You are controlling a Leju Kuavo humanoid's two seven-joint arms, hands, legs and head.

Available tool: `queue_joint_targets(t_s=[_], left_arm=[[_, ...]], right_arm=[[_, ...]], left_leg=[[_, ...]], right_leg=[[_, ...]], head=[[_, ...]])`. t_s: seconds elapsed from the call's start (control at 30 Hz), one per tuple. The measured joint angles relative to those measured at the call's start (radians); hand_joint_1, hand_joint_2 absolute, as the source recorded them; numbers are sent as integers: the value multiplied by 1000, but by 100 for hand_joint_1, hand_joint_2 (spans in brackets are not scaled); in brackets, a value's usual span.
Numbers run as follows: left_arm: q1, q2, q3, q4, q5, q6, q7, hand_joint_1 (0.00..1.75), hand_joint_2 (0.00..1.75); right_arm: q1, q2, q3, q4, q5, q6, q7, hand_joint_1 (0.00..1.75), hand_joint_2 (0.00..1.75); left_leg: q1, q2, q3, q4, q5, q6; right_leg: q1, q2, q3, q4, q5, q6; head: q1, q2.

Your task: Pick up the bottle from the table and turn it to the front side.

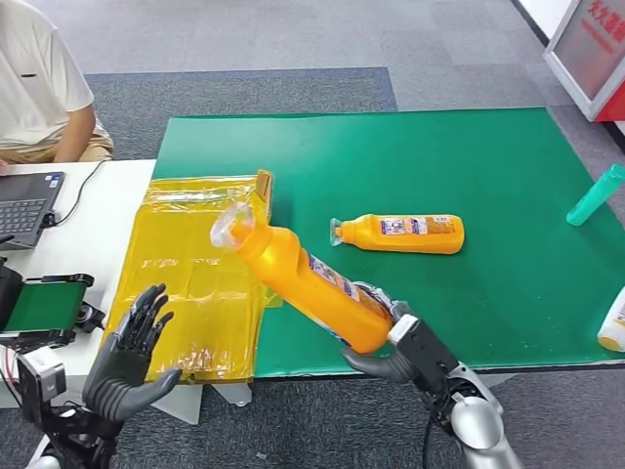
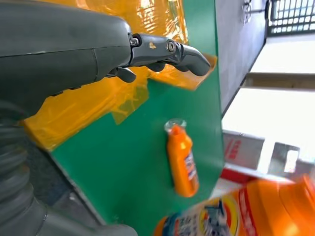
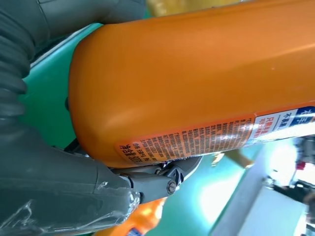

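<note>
My right hand (image 1: 387, 344) grips the base of an orange bottle (image 1: 310, 281) and holds it tilted above the green mat (image 1: 472, 166), its clear cap pointing up and to the left. The right wrist view shows that bottle (image 3: 193, 83) close up, its small-print label facing the camera, with fingers (image 3: 163, 179) wrapped under it. A second orange bottle (image 1: 401, 234) lies on its side on the mat, cap to the left; the left wrist view shows this bottle (image 2: 181, 160) too. My left hand (image 1: 129, 354) hovers open at the lower left, fingers spread, holding nothing.
A yellow plastic sheet (image 1: 187, 278) covers the mat's left end. A teal bottle (image 1: 596, 195) and a white bottle (image 1: 613, 322) lie at the right edge. A person in a white shirt (image 1: 37, 88) sits at a laptop (image 1: 25, 207) far left.
</note>
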State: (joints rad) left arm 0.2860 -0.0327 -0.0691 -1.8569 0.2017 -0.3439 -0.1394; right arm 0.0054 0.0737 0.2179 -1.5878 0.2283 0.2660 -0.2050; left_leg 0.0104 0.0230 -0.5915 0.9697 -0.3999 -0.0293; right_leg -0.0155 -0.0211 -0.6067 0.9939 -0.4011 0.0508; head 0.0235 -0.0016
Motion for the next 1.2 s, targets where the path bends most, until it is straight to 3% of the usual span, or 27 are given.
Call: queue_joint_targets(t_s=[0.23, 0.43, 0.53, 0.73, 0.97, 1.2], left_arm=[[-103, -84, 12, 50, 32, 3, 70, 0, 175], [-124, -107, 6, 71, 69, 3, 82, 0, 175], [-140, -114, -15, 89, 185, 5, 104, 0, 175], [-173, -95, -135, 132, 327, 6, 112, 0, 175], [-193, -48, -284, 143, 293, -1, 105, 0, 175], [-229, -27, -365, 156, 231, -8, 83, 0, 175]], right_arm=[[-10, 54, 40, -16, 20, -26, -50, 175, 175], [-13, 66, 50, -16, 15, -31, -59, 175, 175], [-20, 72, 57, -11, 5, -37, -76, 175, 175], [-44, 79, 88, 18, 4, -64, -90, 175, 175], [-55, 81, 109, 57, 9, -76, -91, 175, 175], [-56, 82, 127, 98, 20, -92, -111, 175, 175]], left_leg=[[0, 0, 0, 0, 1, 0], [0, 0, -1, 0, 1, 0], [0, 0, -1, 0, 1, 0], [0, 0, -1, 0, 1, 0], [0, 0, -1, 0, 1, 0], [0, 0, -2, 0, 1, 0]], right_leg=[[0, 0, 0, 0, 1, 1], [0, 0, -1, 0, 1, 1], [0, 0, -1, 0, 1, 1], [0, 0, -1, 0, 1, 1], [0, 0, -1, 0, 1, 1], [0, 0, -2, 0, 1, 1]], head=[[0, 0], [0, 0], [0, 0], [0, 0], [0, 0], [0, 0]])
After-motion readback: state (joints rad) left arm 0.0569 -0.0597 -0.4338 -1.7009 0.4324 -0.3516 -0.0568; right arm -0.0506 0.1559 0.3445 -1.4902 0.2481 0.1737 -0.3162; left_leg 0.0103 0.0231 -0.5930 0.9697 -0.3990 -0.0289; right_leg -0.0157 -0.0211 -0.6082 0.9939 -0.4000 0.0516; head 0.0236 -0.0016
